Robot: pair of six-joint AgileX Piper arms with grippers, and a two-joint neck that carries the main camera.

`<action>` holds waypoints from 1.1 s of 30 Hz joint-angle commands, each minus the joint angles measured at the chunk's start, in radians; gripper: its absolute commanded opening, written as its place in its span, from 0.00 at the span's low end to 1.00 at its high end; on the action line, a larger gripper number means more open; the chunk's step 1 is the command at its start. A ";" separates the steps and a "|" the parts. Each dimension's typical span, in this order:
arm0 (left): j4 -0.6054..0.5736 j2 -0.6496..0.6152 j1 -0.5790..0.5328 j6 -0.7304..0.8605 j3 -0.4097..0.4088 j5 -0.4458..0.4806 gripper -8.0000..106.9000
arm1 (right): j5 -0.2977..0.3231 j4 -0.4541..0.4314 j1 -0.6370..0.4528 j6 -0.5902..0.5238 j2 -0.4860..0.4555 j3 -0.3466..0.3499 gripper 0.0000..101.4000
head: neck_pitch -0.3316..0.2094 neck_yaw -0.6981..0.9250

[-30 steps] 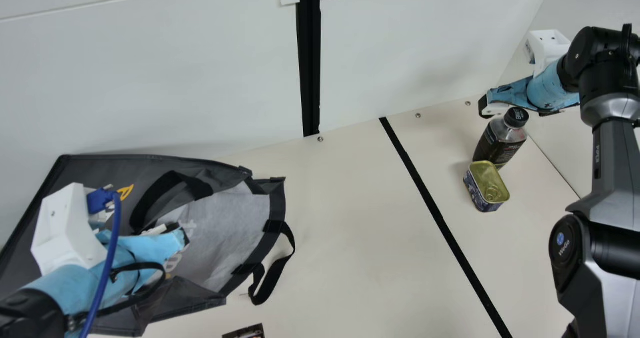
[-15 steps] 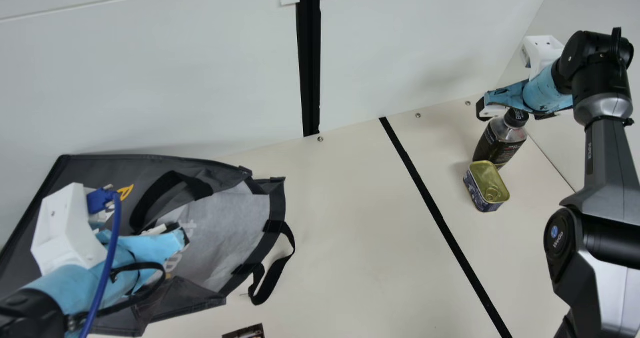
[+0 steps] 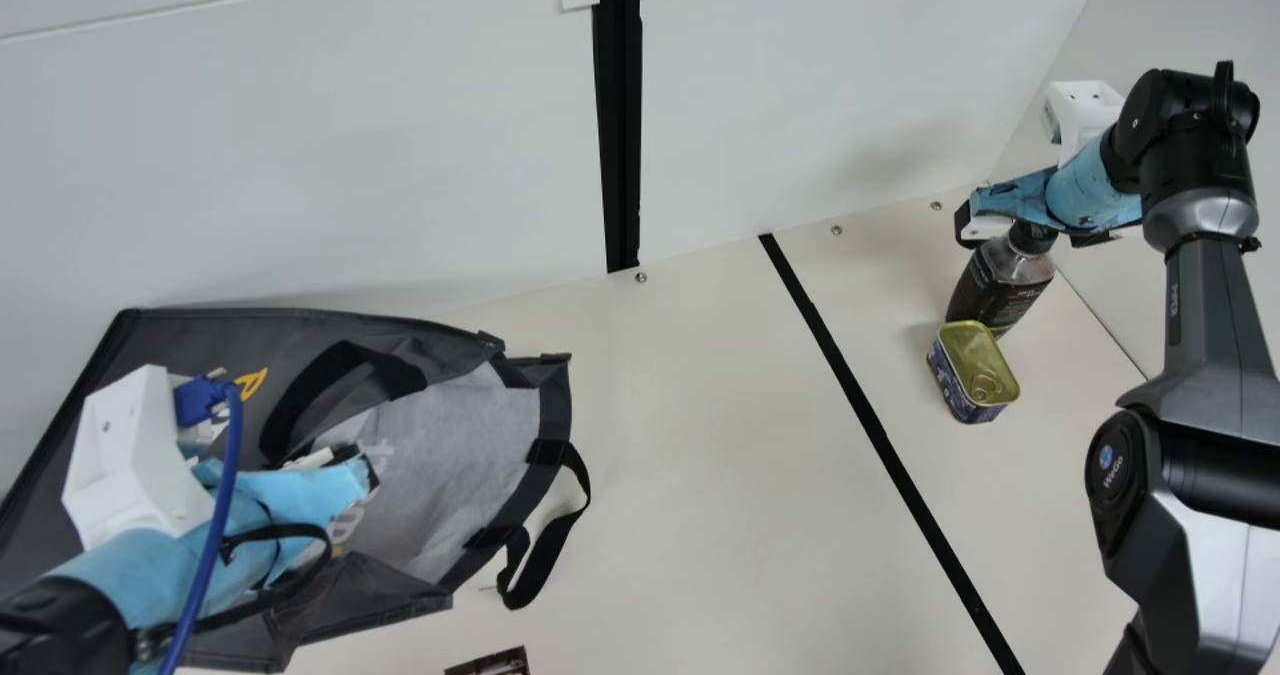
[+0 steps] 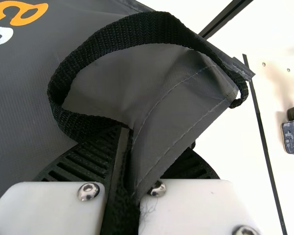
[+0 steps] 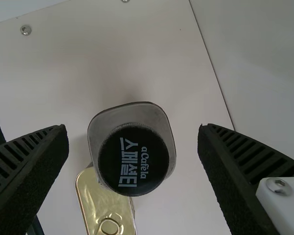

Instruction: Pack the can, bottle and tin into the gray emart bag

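Hovering over one bottle (image 3: 1003, 280) (one tin (image 3: 975, 360) beside), right claw (image 3: 1030, 229) apart; left claw (image 3: 362, 462) clamping one bag (image 3: 465, 455)

I've got dark gray on the bag (image 3: 230, 340), black on its strap (image 4: 151, 28)! And there's gold above white-marked navy on the tin (image 3: 970, 353), white print on the black cap (image 5: 133, 159).

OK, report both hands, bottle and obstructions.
Left hand clamped on gray bag. Right hand open, lined up with bottle. Tin close by, possible snag.
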 commanded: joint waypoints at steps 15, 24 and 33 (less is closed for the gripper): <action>0.000 0.000 0.000 0.000 0.000 0.000 0.16 | 0.000 0.026 -0.010 -0.003 0.009 -0.005 0.00 | -0.023 -0.001; 0.000 0.000 0.000 0.000 0.000 0.000 0.16 | 0.000 0.043 -0.010 -0.024 -0.002 -0.019 0.00 | -0.023 -0.001; 0.000 0.000 0.000 0.000 0.000 0.000 0.16 | 0.000 0.054 -0.001 -0.048 -0.029 -0.027 0.00 | -0.023 -0.001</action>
